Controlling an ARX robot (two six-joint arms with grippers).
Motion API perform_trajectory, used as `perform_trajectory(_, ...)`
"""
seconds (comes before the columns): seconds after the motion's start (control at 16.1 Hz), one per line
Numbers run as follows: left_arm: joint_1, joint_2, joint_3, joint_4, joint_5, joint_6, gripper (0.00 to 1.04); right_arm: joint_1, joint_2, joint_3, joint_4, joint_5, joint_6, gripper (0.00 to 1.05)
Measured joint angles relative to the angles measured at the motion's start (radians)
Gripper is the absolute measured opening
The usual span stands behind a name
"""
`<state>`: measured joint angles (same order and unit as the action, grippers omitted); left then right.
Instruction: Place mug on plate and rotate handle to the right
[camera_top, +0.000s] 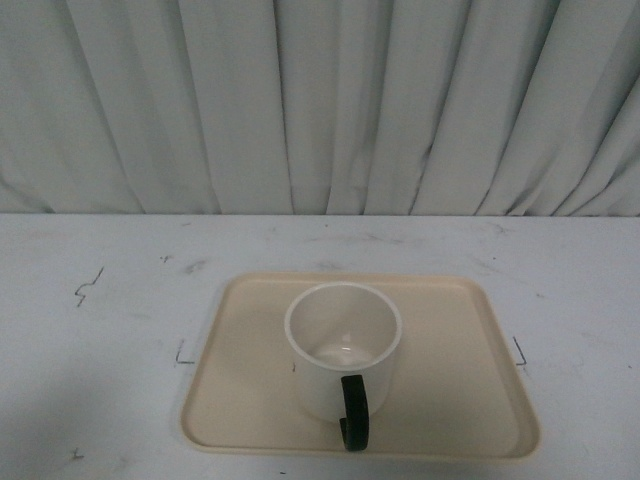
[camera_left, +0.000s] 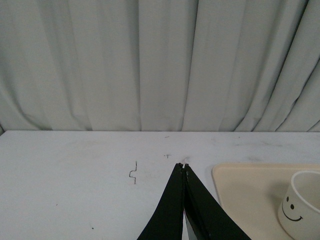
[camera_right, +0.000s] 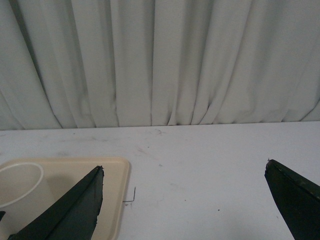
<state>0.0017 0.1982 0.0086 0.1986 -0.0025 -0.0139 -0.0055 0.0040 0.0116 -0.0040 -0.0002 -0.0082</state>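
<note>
The white mug (camera_top: 342, 352) stands upright on the beige plate (camera_top: 460, 400) in the front view. Its black handle (camera_top: 354, 412) points toward the camera, over the plate's near rim. No gripper shows in the front view. In the left wrist view my left gripper (camera_left: 182, 166) is shut and empty over bare table, left of the plate (camera_left: 245, 192); the mug (camera_left: 301, 202) shows its smiley face there. In the right wrist view my right gripper (camera_right: 184, 167) is open and empty, with the plate (camera_right: 112, 185) and mug (camera_right: 20, 192) beside one finger.
A white table (camera_top: 90, 400) with small black corner marks (camera_top: 183, 355) beside the plate runs to a pale pleated curtain (camera_top: 320, 100) at the back.
</note>
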Motion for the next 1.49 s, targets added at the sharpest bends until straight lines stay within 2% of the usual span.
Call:
perform_trajectory(0.12,0.000,-0.025,0.000,-0.023,0.000,0.000,0.02,0.000,0.000,0.000,0.000,0.000,0.000,0.98)
perform_trajectory(0.25,0.000,-0.138,0.000,-0.193,0.005,0.000,0.02,0.000,0.000,0.000,0.000,0.001,0.000,0.98)
perform_trajectory(0.56,0.000,-0.191,0.000,-0.207,0.002,0.000,0.02,0.000,0.000,0.000,0.000,0.000,0.000,0.98)
perform_trajectory(0.62,0.000,-0.191,0.000,-0.202,0.002,0.000,0.16,0.000,0.000,0.000,0.000,0.000,0.000,0.98)
perform_trajectory(0.68,0.000,-0.191,0.000,-0.202,0.003,0.000,0.41,0.000,0.000,0.000,0.000,0.000,0.000,0.98)
perform_trajectory(1.0,0.000,-0.191,0.000,-0.202,0.002,0.001,1.00,0.000,0.000,0.000,0.000,0.000,0.000,0.98)
perform_trajectory(1.06,0.000,-0.191,0.000,-0.202,0.002,0.001,0.97,-0.019,0.017,0.019,-0.076,-0.060,-0.021,0.98)
perform_trajectory(1.12,0.000,-0.191,0.000,-0.202,0.004,0.002,0.98,-0.119,0.158,0.079,-0.171,-0.237,-0.080,0.98)
perform_trajectory(1.18,0.000,-0.191,0.000,-0.202,0.000,0.002,0.98,-0.139,0.277,0.105,-0.098,-0.281,-0.094,0.98)
perform_trajectory(1.25,0.000,-0.191,0.000,-0.202,0.002,0.002,0.98,-0.089,0.401,0.148,0.009,-0.289,-0.095,0.98)
perform_trajectory(1.31,0.000,-0.191,0.000,-0.202,0.002,0.002,0.98,-0.031,0.554,0.222,0.076,-0.256,-0.106,0.98)
perform_trajectory(1.49,0.000,-0.191,0.000,-0.202,0.002,0.002,0.98,0.060,1.012,0.455,0.090,-0.117,-0.175,0.98)
